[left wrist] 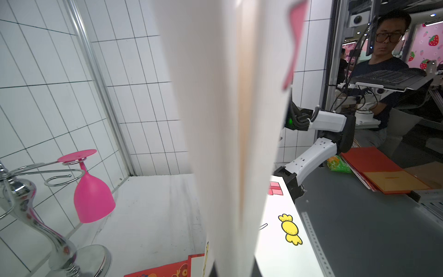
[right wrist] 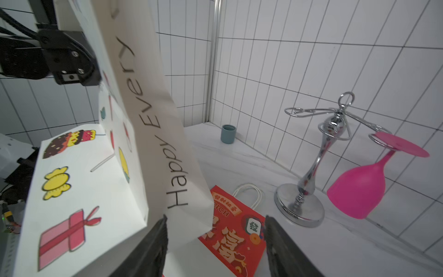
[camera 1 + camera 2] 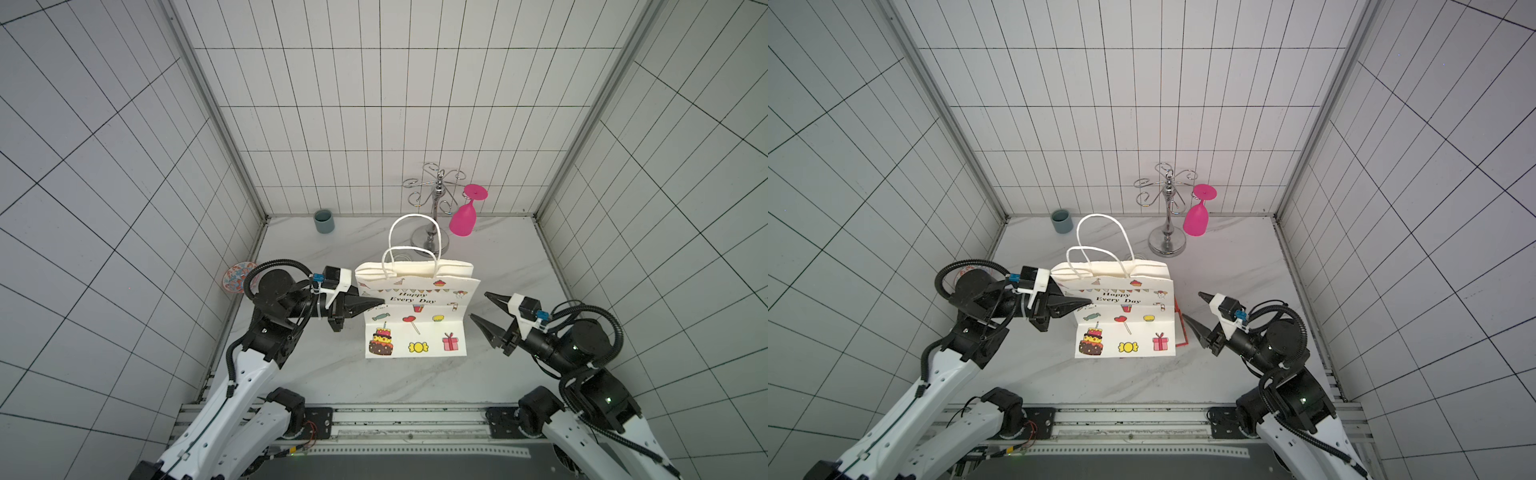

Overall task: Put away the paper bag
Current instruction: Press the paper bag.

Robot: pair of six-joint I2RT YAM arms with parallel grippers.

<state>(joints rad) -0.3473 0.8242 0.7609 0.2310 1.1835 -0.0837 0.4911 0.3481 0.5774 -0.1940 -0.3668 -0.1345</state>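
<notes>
- The paper bag (image 3: 415, 316) hangs over the middle of the counter (image 3: 415, 386), creased across, with its handles toward the back wall. Whether its lower edge touches the counter cannot be told.
- The left claw (image 3: 380, 302) is pinched tight on the bag's left edge.
- The right claw (image 3: 478, 305) has its jaws spread wide and holds nothing. It sits just beside the bag's right edge, apart from it.
- The counter in front of the bag lies bare up to the front rail.
- A red bag (image 2: 237, 230) lies flat under the paper bag. The right wrist view shows it plainly, and in a top view only its edge (image 3: 1181, 328) peeks out.
- The left wrist view is blocked down the middle by blurred white paper.
- Behind the handles stands a chrome rack (image 3: 436, 208) with a pink glass (image 3: 463, 218) hanging upside down from it.
- A grey cup (image 3: 324, 221) stands at the back wall.
- A patterned plate (image 3: 237, 277) lies at the left wall, partly behind the left arm.
</notes>
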